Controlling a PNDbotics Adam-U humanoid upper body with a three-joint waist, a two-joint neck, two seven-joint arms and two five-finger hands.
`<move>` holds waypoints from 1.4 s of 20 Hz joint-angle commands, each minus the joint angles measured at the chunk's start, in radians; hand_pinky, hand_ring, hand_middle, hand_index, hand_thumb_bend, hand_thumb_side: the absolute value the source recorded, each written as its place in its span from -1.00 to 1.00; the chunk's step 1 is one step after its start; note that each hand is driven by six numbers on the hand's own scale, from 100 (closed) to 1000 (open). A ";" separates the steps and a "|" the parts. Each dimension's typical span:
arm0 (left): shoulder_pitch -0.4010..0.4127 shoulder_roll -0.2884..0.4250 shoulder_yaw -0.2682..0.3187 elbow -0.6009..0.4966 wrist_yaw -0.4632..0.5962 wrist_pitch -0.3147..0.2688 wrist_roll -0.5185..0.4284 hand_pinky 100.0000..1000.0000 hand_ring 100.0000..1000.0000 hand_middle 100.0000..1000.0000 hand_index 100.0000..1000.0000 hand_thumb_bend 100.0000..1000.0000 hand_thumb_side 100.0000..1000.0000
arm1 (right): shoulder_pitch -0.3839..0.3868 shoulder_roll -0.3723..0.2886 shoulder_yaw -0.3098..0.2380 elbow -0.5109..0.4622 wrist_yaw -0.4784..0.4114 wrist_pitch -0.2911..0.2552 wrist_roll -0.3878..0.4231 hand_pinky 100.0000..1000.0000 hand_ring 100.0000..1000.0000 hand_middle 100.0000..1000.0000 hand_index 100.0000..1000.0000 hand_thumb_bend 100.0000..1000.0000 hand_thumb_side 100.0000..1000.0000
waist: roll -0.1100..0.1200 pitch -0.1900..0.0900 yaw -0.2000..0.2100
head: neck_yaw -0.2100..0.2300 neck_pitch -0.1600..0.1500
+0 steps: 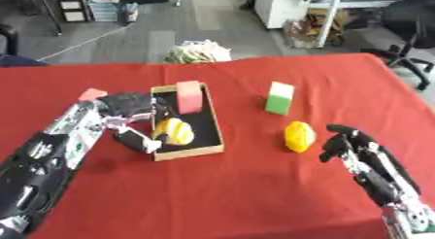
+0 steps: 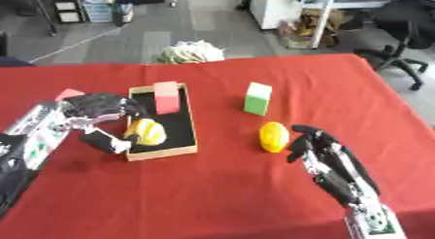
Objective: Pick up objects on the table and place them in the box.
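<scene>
Shallow open box (image 1: 214, 128) with a black floor and tan walls, standing on the red table (image 1: 255, 194). Inside the box, a pink block (image 1: 190, 96) stands upright at the far end, and a yellow striped object (image 1: 174, 131) lies in the near half against the left wall. The left hand (image 1: 127, 117) sits at the box's left wall, its fingers curled over the rim above the yellow striped object and its thumb just outside the wall; whether the fingers actually grip that object cannot be told. A small pink piece (image 1: 92, 94) lies left of the box, beyond the left arm. Right of the box, well apart from it, a white-and-green block (image 1: 279, 98) stands upright; nearer the camera, a yellow rounded object (image 1: 299, 136) lies on the cloth. The right hand (image 1: 348, 145) hovers just right of that yellow object, fingers relaxed and empty.
</scene>
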 commanded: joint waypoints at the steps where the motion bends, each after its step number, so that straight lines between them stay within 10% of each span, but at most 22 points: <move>1: -0.015 0.006 0.008 0.006 -0.027 0.002 0.037 0.58 0.48 0.57 0.74 -1.00 -0.09 | -0.004 -0.011 -0.005 -0.007 0.000 -0.003 0.001 0.10 -0.11 -0.02 0.61 -1.00 -0.12 | -0.008 -0.020 0.000 | -0.004 -0.004; 3: -0.011 -0.004 0.011 0.016 -0.046 0.010 0.059 0.64 0.54 0.64 0.77 -1.00 0.04 | -0.005 -0.010 -0.005 -0.006 0.000 -0.003 0.001 0.10 -0.11 -0.02 0.61 -1.00 -0.12 | -0.008 -0.020 -0.001 | -0.005 -0.004; 7: -0.012 -0.005 -0.008 0.005 -0.106 -0.008 0.109 0.75 0.68 0.77 0.83 -0.31 0.83 | -0.005 -0.010 -0.005 -0.005 0.001 -0.002 0.001 0.10 -0.11 -0.02 0.61 -1.00 -0.12 | -0.007 -0.020 -0.001 | -0.005 -0.004; 10: -0.016 0.002 -0.014 -0.022 -0.157 -0.023 0.127 0.76 0.71 0.81 0.86 -0.06 0.71 | -0.006 -0.010 -0.005 -0.005 0.001 -0.002 0.002 0.10 -0.11 -0.02 0.61 -1.00 -0.12 | -0.006 -0.020 -0.001 | -0.005 -0.004; 21: -0.082 0.129 0.082 -0.108 -0.085 -0.027 0.097 0.74 0.66 0.69 0.84 -0.39 -0.04 | -0.006 -0.017 -0.009 -0.003 0.006 -0.001 0.000 0.10 -0.11 -0.02 0.61 -1.00 -0.11 | 0.004 -0.019 0.002 | -0.011 -0.004; 28: -0.188 0.241 0.162 0.031 -0.079 -0.105 -0.012 0.81 0.80 0.77 0.87 0.12 -0.08 | -0.015 -0.025 0.001 -0.002 0.003 -0.002 0.008 0.10 -0.11 -0.02 0.61 -1.00 -0.10 | 0.009 -0.009 -0.024 | 0.004 -0.004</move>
